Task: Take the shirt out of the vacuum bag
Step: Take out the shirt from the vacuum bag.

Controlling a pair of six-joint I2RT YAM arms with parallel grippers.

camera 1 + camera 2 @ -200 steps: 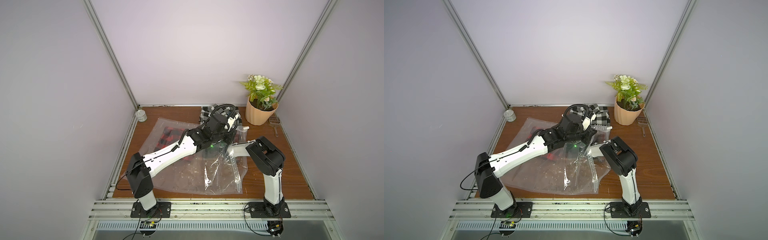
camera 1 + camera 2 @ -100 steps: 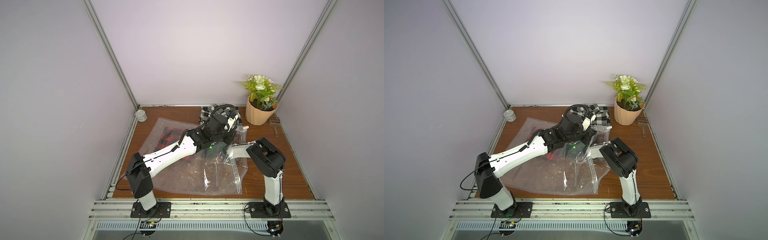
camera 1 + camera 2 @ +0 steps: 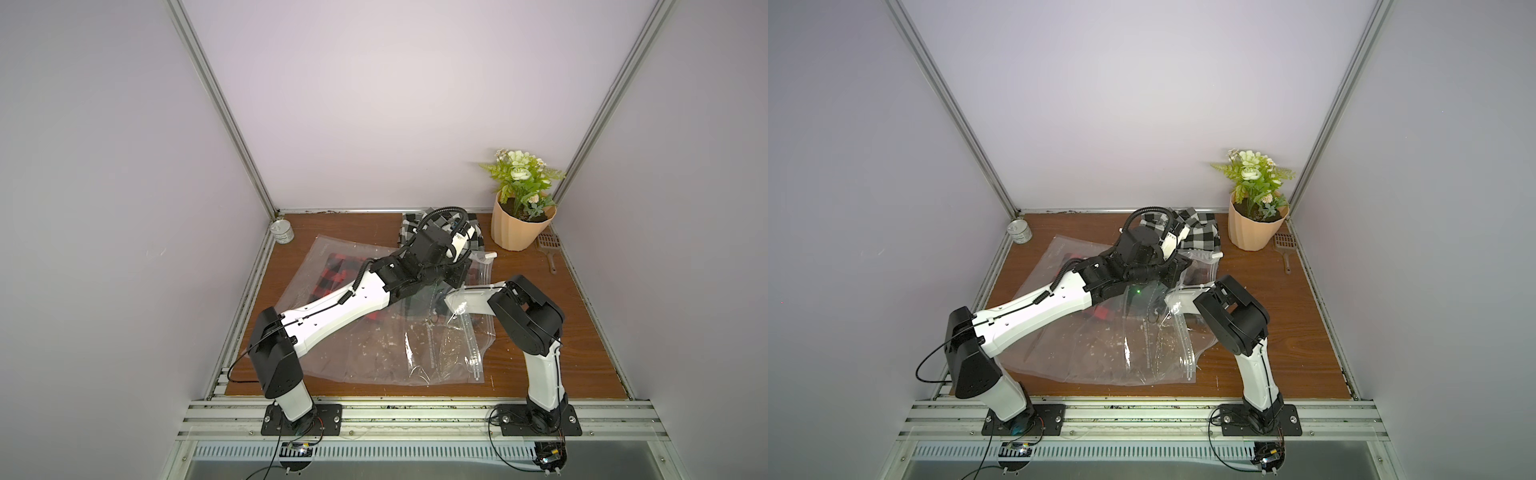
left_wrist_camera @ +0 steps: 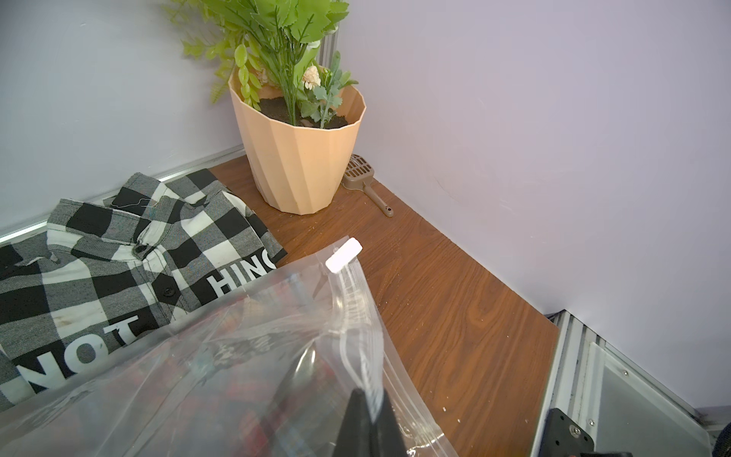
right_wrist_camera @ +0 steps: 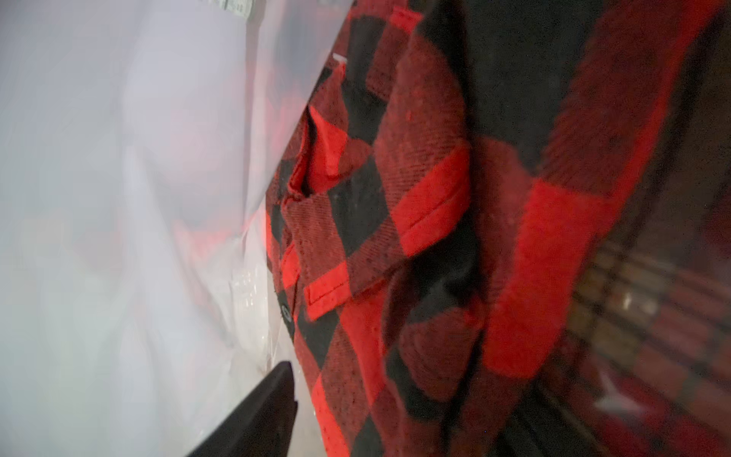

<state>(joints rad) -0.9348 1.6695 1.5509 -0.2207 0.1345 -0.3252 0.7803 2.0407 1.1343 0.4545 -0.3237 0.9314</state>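
The clear vacuum bag [image 3: 374, 345] [image 3: 1100, 349] lies across the wooden table. A red-and-black checked shirt [image 3: 340, 274] [image 5: 435, 198] is inside it. My left gripper [image 4: 372, 415] [image 3: 457, 274] is shut on the bag's zip edge and holds it raised off the table, a short way from the white slider [image 4: 343, 255]. My right forearm [image 3: 469, 301] reaches into the bag's mouth under the left arm, which hides that gripper in both top views. In the right wrist view my right gripper [image 5: 375, 395] stands open against the shirt. Only one of its fingers [image 5: 273, 399] shows.
A black-and-white checked shirt [image 3: 409, 226] [image 4: 118, 257] lies outside the bag by the back wall. A potted plant [image 3: 519, 228] and a brown scoop [image 3: 548, 245] stand in the back right corner. A tin can [image 3: 284, 234] is at the back left.
The right arm has shifted slightly at the bag's mouth, and the loose plastic near it has changed shape a little. The left arm still holds the zip edge in the same place.
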